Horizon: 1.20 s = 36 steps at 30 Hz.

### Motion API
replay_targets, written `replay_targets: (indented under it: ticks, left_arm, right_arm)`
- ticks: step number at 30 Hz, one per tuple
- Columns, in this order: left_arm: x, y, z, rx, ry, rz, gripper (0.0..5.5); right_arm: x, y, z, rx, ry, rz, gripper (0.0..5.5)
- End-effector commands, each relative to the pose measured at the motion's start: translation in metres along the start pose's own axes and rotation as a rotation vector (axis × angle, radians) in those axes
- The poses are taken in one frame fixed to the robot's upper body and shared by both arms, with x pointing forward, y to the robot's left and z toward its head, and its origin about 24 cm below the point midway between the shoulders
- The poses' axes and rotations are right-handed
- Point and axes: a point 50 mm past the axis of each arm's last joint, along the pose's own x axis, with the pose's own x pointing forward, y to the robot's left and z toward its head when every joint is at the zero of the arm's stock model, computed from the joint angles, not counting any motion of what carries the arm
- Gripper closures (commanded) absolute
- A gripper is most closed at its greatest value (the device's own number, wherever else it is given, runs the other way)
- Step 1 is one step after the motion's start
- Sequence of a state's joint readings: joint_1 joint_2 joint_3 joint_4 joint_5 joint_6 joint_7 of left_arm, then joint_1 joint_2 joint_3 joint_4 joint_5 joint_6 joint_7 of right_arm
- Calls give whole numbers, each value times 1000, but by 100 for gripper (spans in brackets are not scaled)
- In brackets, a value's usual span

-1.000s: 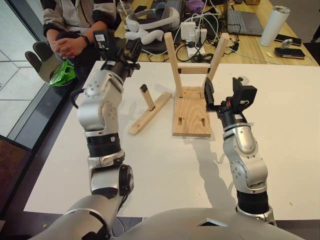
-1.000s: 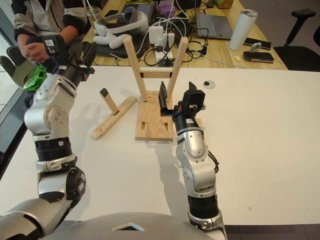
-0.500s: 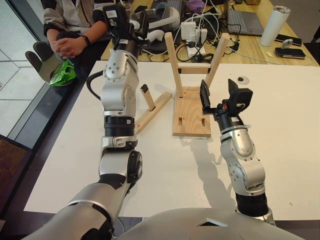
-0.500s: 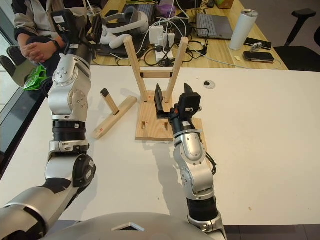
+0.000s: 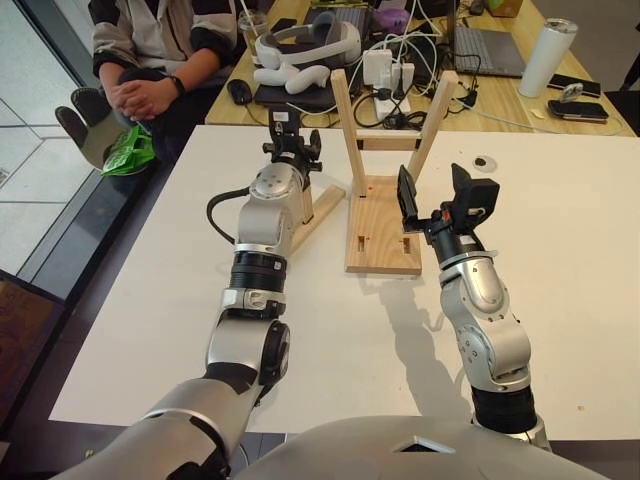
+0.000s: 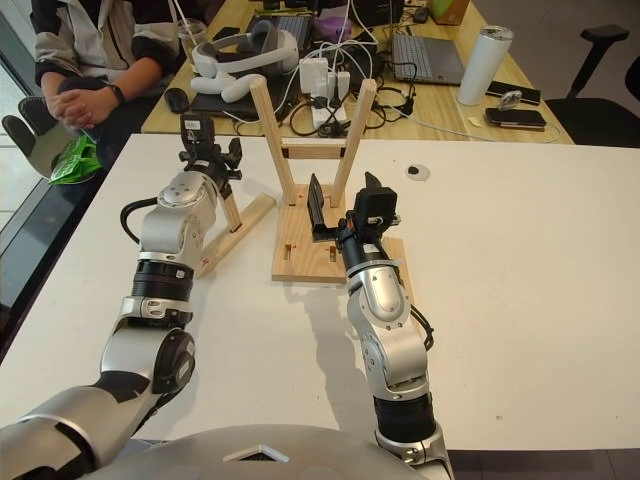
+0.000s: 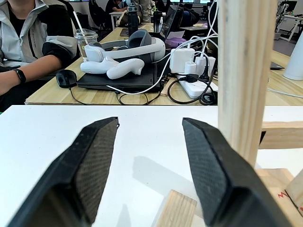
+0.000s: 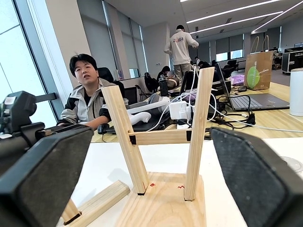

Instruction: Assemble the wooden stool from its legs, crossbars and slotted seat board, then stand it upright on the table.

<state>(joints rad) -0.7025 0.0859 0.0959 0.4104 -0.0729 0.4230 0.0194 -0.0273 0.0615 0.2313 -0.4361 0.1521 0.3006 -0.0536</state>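
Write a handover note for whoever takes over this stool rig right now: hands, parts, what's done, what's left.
Left hand: open, empty, by the far end of the loose leg piece, which lies on the table left of the seat board.
Right hand: open, empty, near the seat board's right side.
Done: two legs joined by a crossbar stand at the flat board's far end.
Left: fill the two empty near slots, then turn the stool upright.

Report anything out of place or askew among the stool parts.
The seat board lies flat with two legs standing at its far end only; its near slots are empty. A loose leg piece lies on its side, left of the board.
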Motion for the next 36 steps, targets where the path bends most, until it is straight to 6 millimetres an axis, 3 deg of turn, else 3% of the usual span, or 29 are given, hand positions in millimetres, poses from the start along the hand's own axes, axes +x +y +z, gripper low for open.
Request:
replay_targets:
  ticks: [1,6,8,11,13,15,20,25,31,36]
  left_arm:
    - [-4,5,18,-23,-65,7,299]
    - [-21,13,76,-23,-287,4,299]
    - [-37,10,97,-11,-373,-81,299]
    - [-73,0,103,4,-418,-410,299]
    - [-96,-4,89,23,-334,-628,299]
    - [-102,0,70,36,-217,-701,299]
    - [-84,17,37,82,-96,-580,299]
    - [-75,2,25,71,-79,-627,299]
    - [-73,1,0,87,38,-664,299]
    - [-53,30,-27,226,196,-486,299]
  right_arm:
    - [2,3,0,23,7,-3,93]
    - [1,3,1,24,6,-7,93]
    - [1,3,1,23,6,-10,93]
    - [0,1,1,23,7,-16,93]
    - [-1,0,1,24,7,-22,93]
    - [-2,-1,1,25,7,-25,93]
    - [0,1,0,24,8,-12,93]
    - [0,0,0,22,11,-9,93]
    - [0,-2,1,19,16,-7,93]
    - [-2,-1,0,21,24,-4,93]
